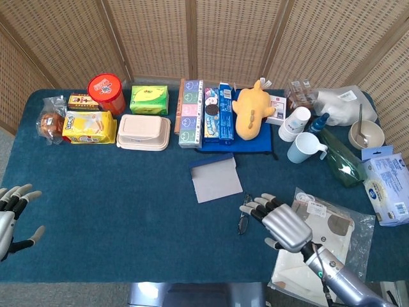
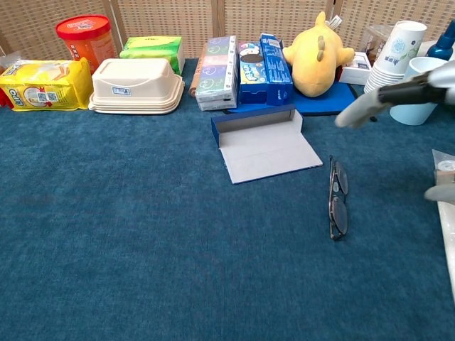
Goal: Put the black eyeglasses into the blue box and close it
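The black eyeglasses (image 1: 244, 215) (image 2: 337, 199) lie folded on the blue tablecloth, right of centre. Just behind and to their left sits the blue box (image 1: 215, 177) (image 2: 263, 143), its lid folded flat and its grey inside showing. My right hand (image 1: 281, 224) hovers close to the right of the glasses with fingers spread toward them, holding nothing; in the chest view only its fingers (image 2: 384, 98) enter from the right edge. Near the table's left front edge my left hand (image 1: 11, 214) is open and empty.
Along the back stand a red tin (image 1: 106, 93), snack packs (image 1: 89, 126), a beige lunch box (image 1: 144, 132), tissue packs (image 1: 190, 113), a yellow plush toy (image 1: 252, 110), paper cups (image 1: 294, 121) and a light blue mug (image 1: 303, 148). A plastic bag (image 1: 319, 246) lies under my right arm.
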Controlling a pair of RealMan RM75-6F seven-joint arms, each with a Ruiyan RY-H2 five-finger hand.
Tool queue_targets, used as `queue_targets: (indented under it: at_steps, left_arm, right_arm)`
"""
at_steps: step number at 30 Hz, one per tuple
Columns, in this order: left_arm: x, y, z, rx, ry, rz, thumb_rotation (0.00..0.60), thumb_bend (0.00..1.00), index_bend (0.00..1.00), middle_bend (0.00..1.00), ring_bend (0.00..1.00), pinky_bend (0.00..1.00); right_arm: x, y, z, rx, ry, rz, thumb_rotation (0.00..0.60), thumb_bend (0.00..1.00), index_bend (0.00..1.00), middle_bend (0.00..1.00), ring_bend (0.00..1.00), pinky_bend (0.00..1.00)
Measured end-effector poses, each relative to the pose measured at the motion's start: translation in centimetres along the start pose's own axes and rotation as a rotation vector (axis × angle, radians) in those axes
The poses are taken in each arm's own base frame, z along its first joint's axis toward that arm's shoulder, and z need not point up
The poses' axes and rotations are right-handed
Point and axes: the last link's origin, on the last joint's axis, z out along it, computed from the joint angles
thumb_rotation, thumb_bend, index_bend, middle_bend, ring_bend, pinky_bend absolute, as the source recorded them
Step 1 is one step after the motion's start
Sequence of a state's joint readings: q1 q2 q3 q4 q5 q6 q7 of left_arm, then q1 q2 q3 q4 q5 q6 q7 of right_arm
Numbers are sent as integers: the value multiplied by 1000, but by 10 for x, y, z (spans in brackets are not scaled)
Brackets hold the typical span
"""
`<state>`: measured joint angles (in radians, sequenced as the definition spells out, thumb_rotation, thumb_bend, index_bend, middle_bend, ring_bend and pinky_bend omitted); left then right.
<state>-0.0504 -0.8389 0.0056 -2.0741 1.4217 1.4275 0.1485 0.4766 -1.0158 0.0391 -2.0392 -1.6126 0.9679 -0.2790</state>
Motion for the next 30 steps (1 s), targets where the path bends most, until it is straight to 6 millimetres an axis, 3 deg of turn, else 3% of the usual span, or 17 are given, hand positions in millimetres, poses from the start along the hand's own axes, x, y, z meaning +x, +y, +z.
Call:
queue_targets:
  at_steps: [7, 15, 30]
  left_arm:
    - [-1, -3, -3, 16, -2, 2, 572, 279, 197, 116, 83, 0]
    - [-2, -4, -3, 22, -3, 2, 567, 279, 196, 116, 83, 0]
    - [-9, -7, 1, 26, -21, -1, 568, 278, 196, 116, 83, 0]
  right_arm:
    - [-6, -16, 27, 97, -50, -52, 600, 208, 176, 213, 171, 182]
    - [-13, -18, 47, 133, -76, -123, 600, 207, 190, 213, 171, 185]
    - [-35, -9, 58, 146, -118, -294, 600, 190, 200, 214, 171, 190]
